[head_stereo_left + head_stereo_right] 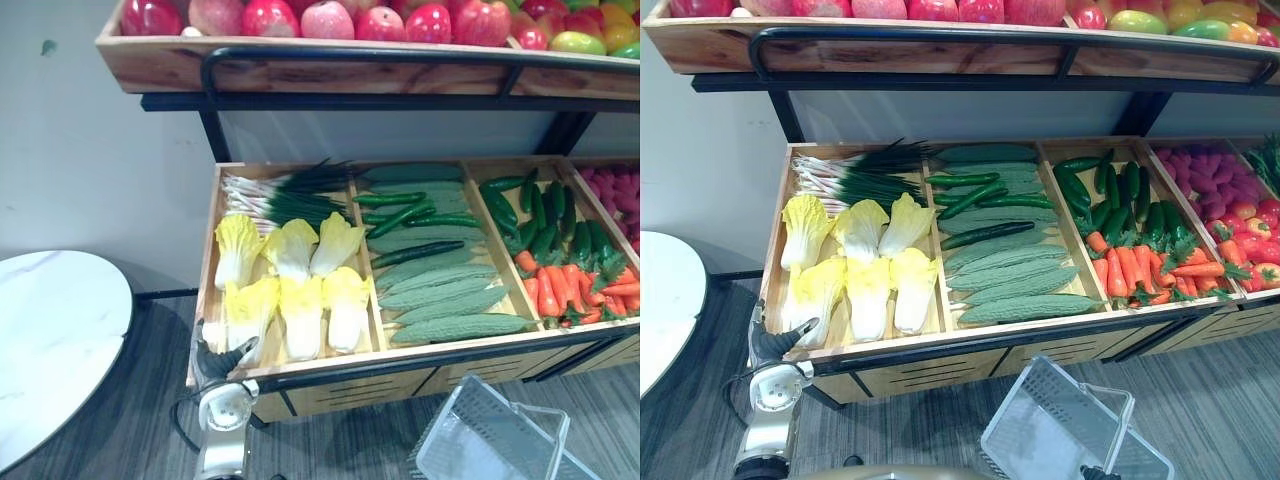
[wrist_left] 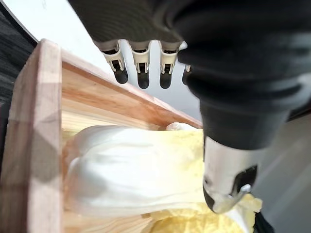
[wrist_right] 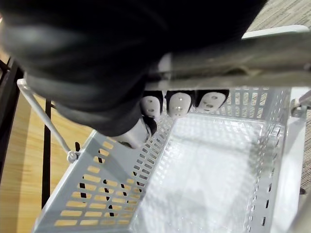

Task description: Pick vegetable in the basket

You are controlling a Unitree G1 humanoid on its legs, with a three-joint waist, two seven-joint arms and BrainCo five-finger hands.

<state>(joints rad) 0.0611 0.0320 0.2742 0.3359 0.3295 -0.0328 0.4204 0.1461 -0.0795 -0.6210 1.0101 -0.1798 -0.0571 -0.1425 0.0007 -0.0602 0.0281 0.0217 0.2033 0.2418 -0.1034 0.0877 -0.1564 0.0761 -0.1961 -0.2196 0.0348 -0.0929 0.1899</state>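
Cabbages with pale yellow leaves and white stalks (image 1: pixel 290 285) lie in two rows in the end compartment of the long wooden display crate (image 1: pixel 300 366). The left hand (image 1: pixel 775 343) hovers at that compartment's front corner. Its fingers (image 2: pixel 142 73) are straight and set apart from the thumb (image 2: pixel 223 179), and they hold nothing. The nearest cabbage (image 2: pixel 131 170) lies directly under the palm, with its white stalk end close to the crate's wall. As far as the wrist view lets me judge, hand and cabbage are not yet touching. The spread posture reads as a reach from above. The heads lie flat and loose, so one can be closed on without disturbing its neighbours.

The right hand (image 3: pixel 177 104) is curled around the metal handle (image 3: pixel 233 68) of the pale grey perforated plastic basket (image 3: pixel 97 194). It holds the basket below the crate's front edge, well off to the side of the left hand. The basket hangs tilted with its mouth upward, probably so that it is ready to receive a vegetable. Its floor is bare, so nothing has been picked so far.

Past the cabbages from the left hand lie bunched green onions (image 1: pixel 290 195). Farther along the crate are long green gourds (image 1: pixel 450 300) and orange carrots (image 1: pixel 565 290). Judging by the reach, the cabbage is the target. The left hand has to lower, wrap the head, then carry it across to the basket.
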